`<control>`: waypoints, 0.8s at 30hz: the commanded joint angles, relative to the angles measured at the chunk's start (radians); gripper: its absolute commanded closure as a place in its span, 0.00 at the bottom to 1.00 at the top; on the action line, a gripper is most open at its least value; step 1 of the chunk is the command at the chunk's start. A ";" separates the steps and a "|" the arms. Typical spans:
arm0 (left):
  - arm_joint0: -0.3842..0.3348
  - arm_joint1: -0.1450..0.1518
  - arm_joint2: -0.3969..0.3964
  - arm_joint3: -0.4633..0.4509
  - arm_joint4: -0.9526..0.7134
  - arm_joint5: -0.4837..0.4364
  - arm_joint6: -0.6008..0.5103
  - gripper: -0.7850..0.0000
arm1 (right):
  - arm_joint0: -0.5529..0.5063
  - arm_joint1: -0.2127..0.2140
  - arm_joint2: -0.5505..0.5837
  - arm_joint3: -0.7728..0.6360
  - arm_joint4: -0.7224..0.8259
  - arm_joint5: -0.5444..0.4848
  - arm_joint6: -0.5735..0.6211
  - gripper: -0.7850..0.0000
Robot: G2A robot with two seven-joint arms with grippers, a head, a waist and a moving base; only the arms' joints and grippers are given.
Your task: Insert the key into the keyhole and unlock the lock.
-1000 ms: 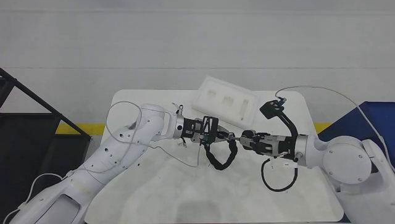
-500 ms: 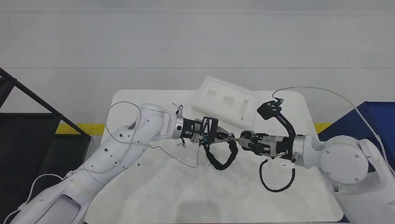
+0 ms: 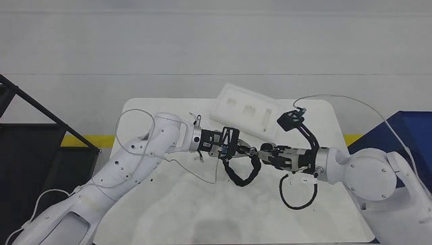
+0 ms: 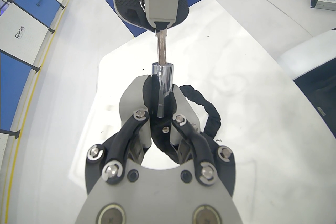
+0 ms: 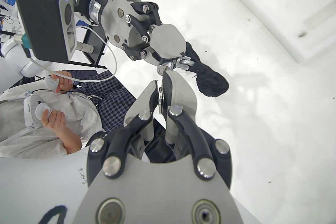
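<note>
The left gripper point(image 4: 159, 100) is closed around the chrome cylinder lock with black cable point(image 4: 163, 78). The right gripper point(image 5: 160, 88) pinches the silver metal key point(image 4: 162, 49), blade tip at the cylinder's end.

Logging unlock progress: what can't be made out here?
- Key depth: left wrist view, tip hidden inside the lock cylinder.
- Key head: left wrist view, covered by the right gripper.
- Whether it opened: left wrist view, left gripper covers its cable end; top view too small.
</note>
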 commanded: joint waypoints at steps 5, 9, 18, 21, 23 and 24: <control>-0.001 -0.005 -0.002 0.007 -0.030 -0.008 -0.024 1.00 | 0.006 -0.001 -0.021 -0.012 -0.030 0.021 -0.012 1.00; -0.002 -0.008 -0.003 0.006 -0.037 -0.011 -0.031 1.00 | 0.014 -0.003 -0.035 -0.004 -0.035 0.025 -0.015 1.00; 0.002 -0.010 -0.010 0.008 -0.046 -0.021 -0.033 1.00 | 0.036 -0.007 -0.046 0.019 0.003 0.024 -0.025 0.00; 0.007 -0.011 -0.013 0.019 -0.067 -0.034 -0.032 1.00 | 0.042 -0.006 -0.033 0.031 0.026 -0.012 -0.024 0.00; 0.009 -0.011 -0.011 0.030 -0.092 -0.034 -0.031 1.00 | 0.047 -0.004 -0.021 0.039 0.040 -0.061 -0.017 0.00; 0.009 -0.010 -0.010 0.037 -0.105 -0.034 -0.034 1.00 | 0.051 -0.003 -0.013 0.043 0.045 -0.103 -0.019 0.00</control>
